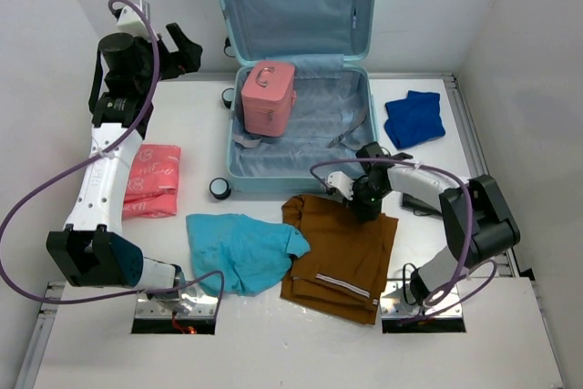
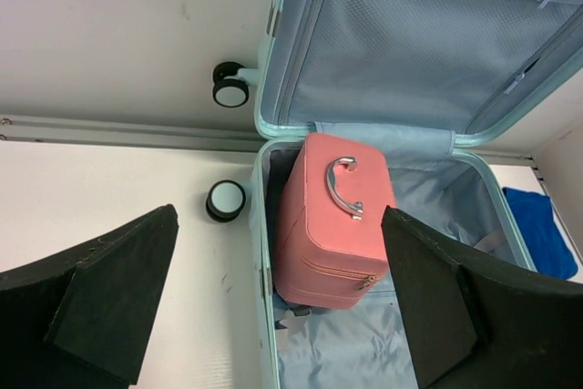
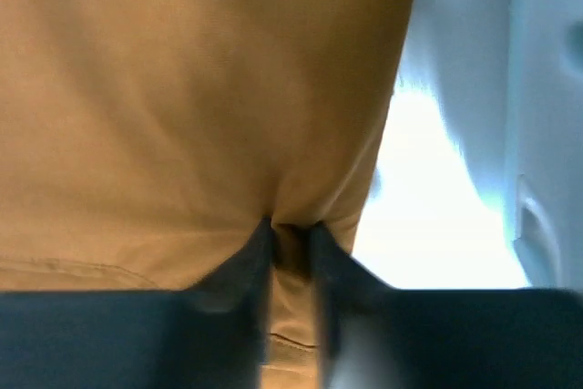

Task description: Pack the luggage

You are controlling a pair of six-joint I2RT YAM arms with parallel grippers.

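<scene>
The pale aqua luggage [image 1: 351,163] lies open at the table's far middle, lid up against the wall; it also shows in the left wrist view [image 2: 270,334]. A small pink case [image 1: 268,97] stands in its left part, also in the left wrist view [image 2: 332,220]. My right gripper [image 1: 365,206] is shut on a fold of the brown garment [image 1: 342,248] just in front of the luggage; the wrist view shows the brown cloth [image 3: 182,88] pinched between the fingers. My left gripper [image 1: 182,47] is open and empty, raised at the far left, left of the luggage.
A light blue shirt [image 1: 244,249] lies at the front middle. A folded pink cloth [image 1: 152,179] lies at the left under the left arm. A dark blue cloth [image 1: 414,118] lies right of the luggage. Black caster wheels [image 1: 219,189] stick out from its left side.
</scene>
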